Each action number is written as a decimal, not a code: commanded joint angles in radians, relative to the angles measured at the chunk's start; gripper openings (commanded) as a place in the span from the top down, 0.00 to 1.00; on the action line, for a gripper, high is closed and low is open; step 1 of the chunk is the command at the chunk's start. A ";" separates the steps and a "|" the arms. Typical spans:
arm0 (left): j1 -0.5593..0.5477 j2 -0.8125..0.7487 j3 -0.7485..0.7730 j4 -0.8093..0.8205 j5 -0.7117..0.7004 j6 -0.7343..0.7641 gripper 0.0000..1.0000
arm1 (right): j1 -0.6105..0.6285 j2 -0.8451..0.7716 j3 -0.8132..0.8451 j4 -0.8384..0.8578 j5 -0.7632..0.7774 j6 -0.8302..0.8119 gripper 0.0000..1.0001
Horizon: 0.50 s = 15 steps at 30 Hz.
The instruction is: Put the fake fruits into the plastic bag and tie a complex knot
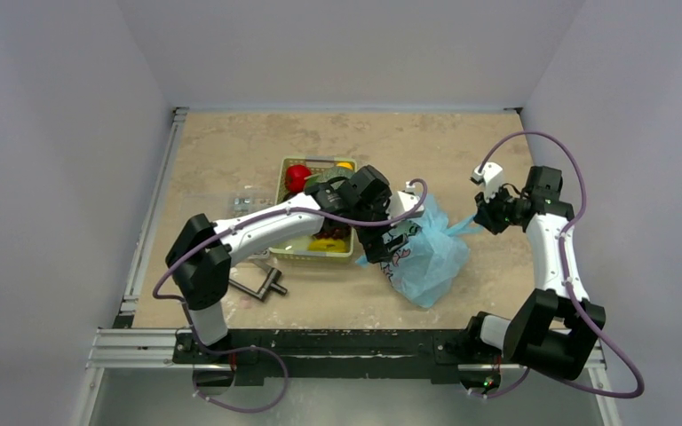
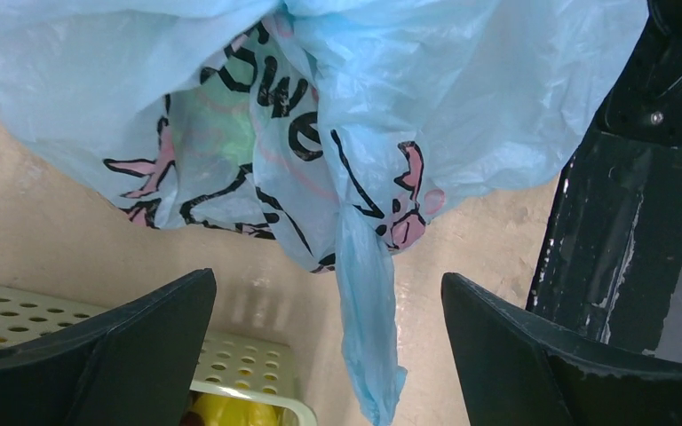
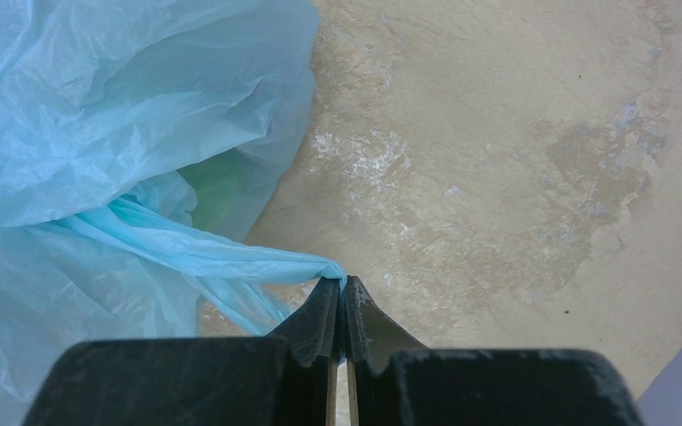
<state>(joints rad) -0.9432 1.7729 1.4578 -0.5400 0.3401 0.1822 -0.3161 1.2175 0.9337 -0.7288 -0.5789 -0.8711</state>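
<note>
the plastic bag (image 1: 426, 257) sits slumped on the counter (image 1: 231, 151), just right of the green basket (image 1: 295, 255). it is thin, crinkly film that we judge to be light, limp, slippery and easy to tear. we would take it by the gathered handles rather than the body. the right jaws are pinched shut on one twisted handle strip (image 3: 231, 257), which runs taut from the bag toward the right. the left jaws stand fully wide and hold nothing, with a loose strip (image 2: 368, 337) dangling between them. something green shows through the film. the red apple (image 1: 297, 176) and yellow banana (image 1: 327, 243) lie in the basket, but the handles are already being tied. there is open counter beyond and to the right of the bag, while the basket rim crowds its left side.
</note>
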 commanded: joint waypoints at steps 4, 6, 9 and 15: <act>-0.011 0.027 0.042 -0.052 0.014 -0.010 0.38 | 0.002 0.013 0.041 0.009 -0.030 -0.011 1.00; -0.011 0.036 0.047 -0.063 0.033 0.001 0.54 | 0.001 0.017 0.039 0.017 -0.028 -0.011 1.00; -0.013 0.051 0.057 -0.081 0.067 0.017 0.60 | 0.002 0.023 0.037 0.033 -0.023 -0.006 1.00; -0.012 0.090 0.081 -0.114 0.076 0.005 0.56 | 0.001 0.031 0.034 0.052 -0.017 0.003 1.00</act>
<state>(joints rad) -0.9516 1.8549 1.4982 -0.6369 0.3885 0.1932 -0.3161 1.2457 0.9367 -0.7105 -0.5785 -0.8719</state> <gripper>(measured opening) 0.538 0.008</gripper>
